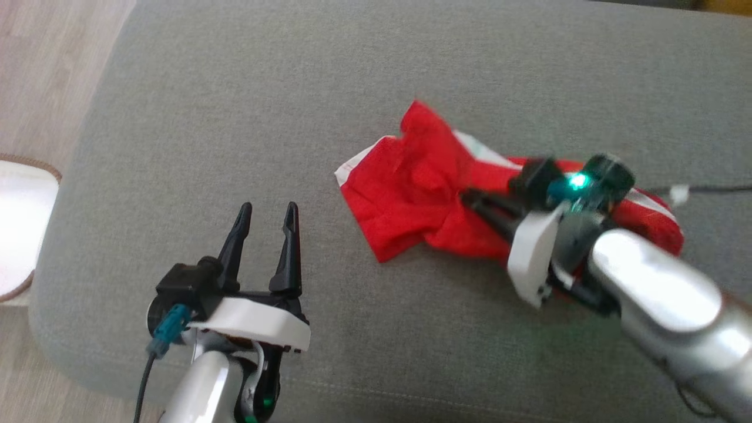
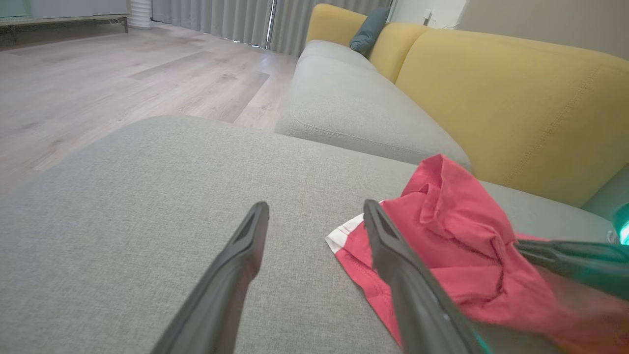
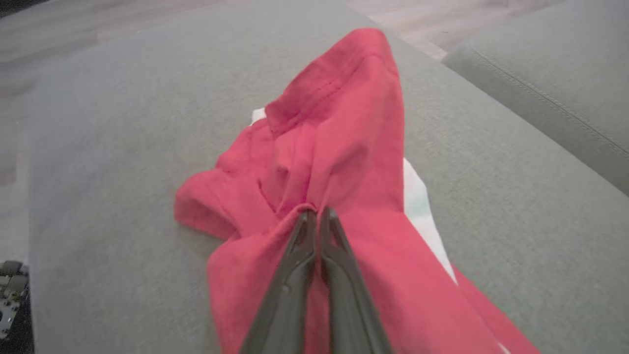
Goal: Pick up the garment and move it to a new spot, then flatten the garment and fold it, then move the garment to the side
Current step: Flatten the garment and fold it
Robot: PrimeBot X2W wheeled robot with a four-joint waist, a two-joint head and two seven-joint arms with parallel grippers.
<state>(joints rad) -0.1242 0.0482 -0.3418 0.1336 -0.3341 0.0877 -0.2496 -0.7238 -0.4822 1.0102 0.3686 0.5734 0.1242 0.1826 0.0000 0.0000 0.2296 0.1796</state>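
A crumpled red fabric garment with white trim [image 1: 411,194] lies right of centre on the grey upholstered sofa cushion [image 1: 235,117]. The right fingers [image 3: 307,241] pinch a central fold, likely for lifting; the left fingers [image 1: 288,241] wait spread wide, empty, lower left.

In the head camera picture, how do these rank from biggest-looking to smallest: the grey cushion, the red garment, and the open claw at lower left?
1. grey cushion
2. red garment
3. left gripper, though it is probably nearer the camera, so it may look bigger than it really is.
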